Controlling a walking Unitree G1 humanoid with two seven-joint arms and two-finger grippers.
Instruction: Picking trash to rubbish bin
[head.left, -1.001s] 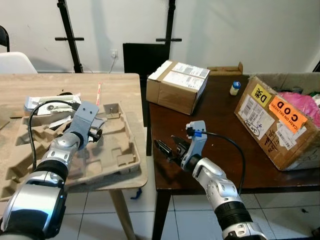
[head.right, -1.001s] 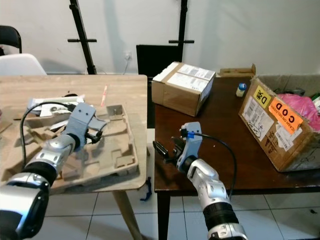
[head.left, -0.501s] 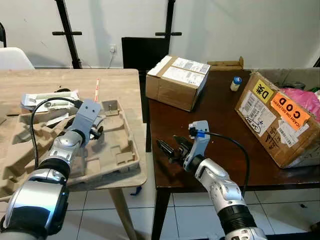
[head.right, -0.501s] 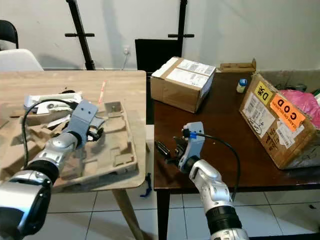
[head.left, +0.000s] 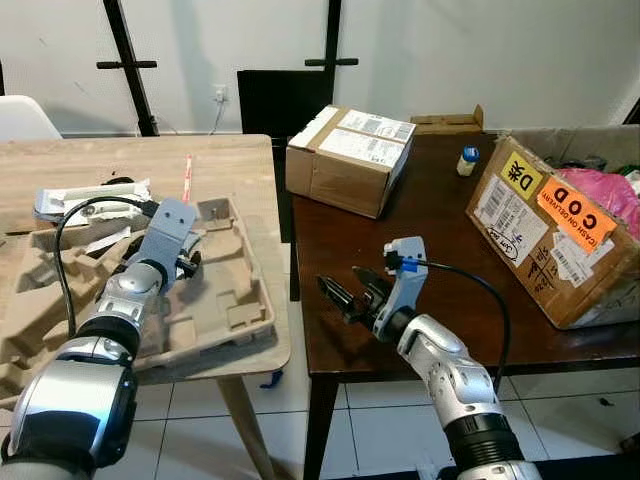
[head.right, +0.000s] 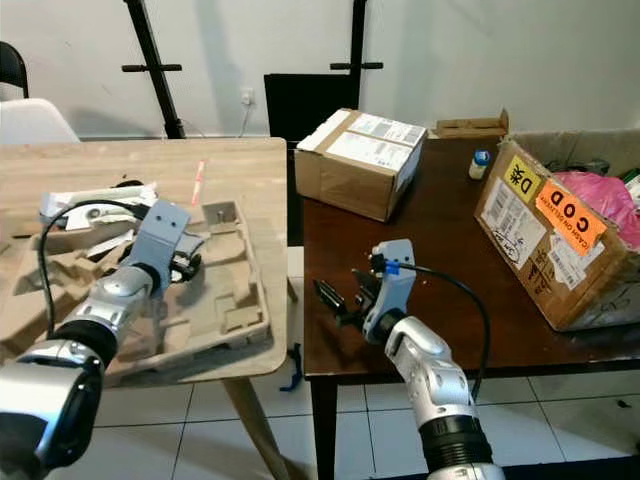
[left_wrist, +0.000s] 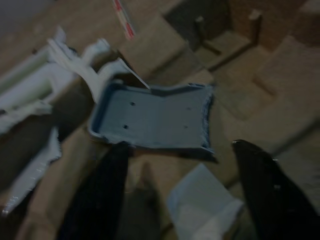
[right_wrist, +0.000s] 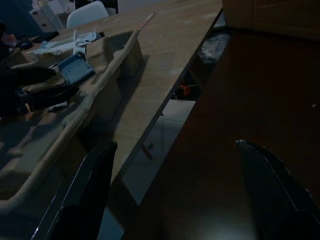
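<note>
— What are we after here?

— The blue-grey plastic piece (left_wrist: 155, 116), a flat little tray with a raised lip. It lies in the moulded cardboard tray (head.left: 235, 300) on the light wooden table (head.left: 90, 165), with crumpled white packaging (left_wrist: 60, 70) touching its far edge and a scrap of white paper (left_wrist: 202, 202) just in front of it.

— How do we expect it to handle?

— Light and fairly stiff, we judge, though thin enough to flex or skid on the pulp. We would pinch it across one raised edge, the near lip being the freest, and not try to span its flat face.

— And our left gripper (left_wrist: 185, 190)?

— It hovers just short of the piece, fingers spread wide to either side, holding nothing.

— The other arm?

— Our right gripper (head.left: 345, 295) hangs over the near edge of the dark table (head.left: 420, 220), its fingers wide apart too, and empty.

— Where does the trash go?

— We take the big open cardboard box (head.left: 545, 240) with the orange label, on the far right of the dark table, to be the bin; something pink (head.left: 600, 190) already lies in it. A sealed parcel (head.left: 345, 160) and a small bottle (head.left: 467, 160) stand between.
</note>
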